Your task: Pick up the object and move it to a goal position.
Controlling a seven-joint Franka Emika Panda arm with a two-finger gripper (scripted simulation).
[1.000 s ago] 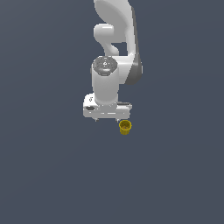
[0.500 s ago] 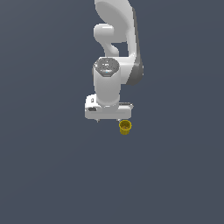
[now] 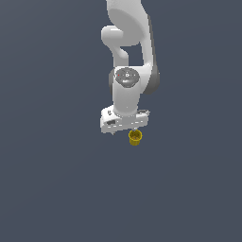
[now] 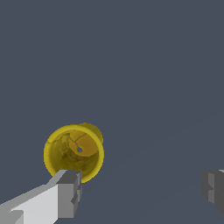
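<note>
The object is a tiny yellow cup (image 3: 135, 137) with a hollow top, standing upright on the grey floor just below the white gripper's body in the exterior view. In the wrist view the cup (image 4: 74, 152) shows from above, its rim touching or just beside one grey fingertip (image 4: 69, 192). The other fingertip (image 4: 213, 188) is far off to the side. The gripper (image 4: 141, 192) is open and empty; the cup is not between the fingers but beside one of them. In the exterior view the fingertips just peek out below the hand (image 3: 124, 120).
The white arm (image 3: 130, 52) rises behind the hand toward the top of the exterior view. A plain dark grey floor (image 3: 56, 189) lies all around. No goal marker shows.
The hand has shifted slightly to the exterior view's right and a little lower toward the cup. The cup has not moved.
</note>
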